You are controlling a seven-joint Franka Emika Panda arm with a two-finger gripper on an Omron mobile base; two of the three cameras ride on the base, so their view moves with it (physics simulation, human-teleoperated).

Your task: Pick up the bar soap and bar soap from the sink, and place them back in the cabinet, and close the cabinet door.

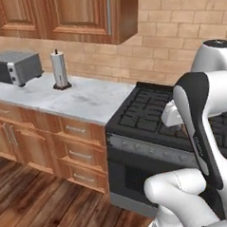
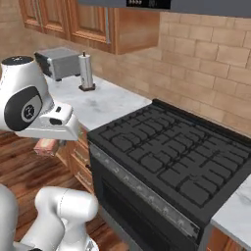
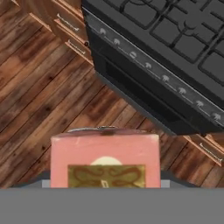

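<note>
The jaws clench the salmon-pink bar soap [image 3: 105, 161], fingertips hidden behind it; smooth rectangular block, gold emblem, held before the black stove [image 3: 175, 52], above plank floor [image 3: 39, 100].

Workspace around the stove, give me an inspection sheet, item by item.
Surface: white marble counter left of a black gas stove; wooden plank floor below.
Job's things: pink bar soap at the gripper, carried above the floor in front of the stove.
Clutter: toaster oven and paper towel holder standing on the counter.
Grippers: shut on the bar soap; fingertips hidden behind it.
Cables: nothing seen.
Surroundings: brick backsplash, closed wooden wall cabinets, low drawer fronts.
</note>
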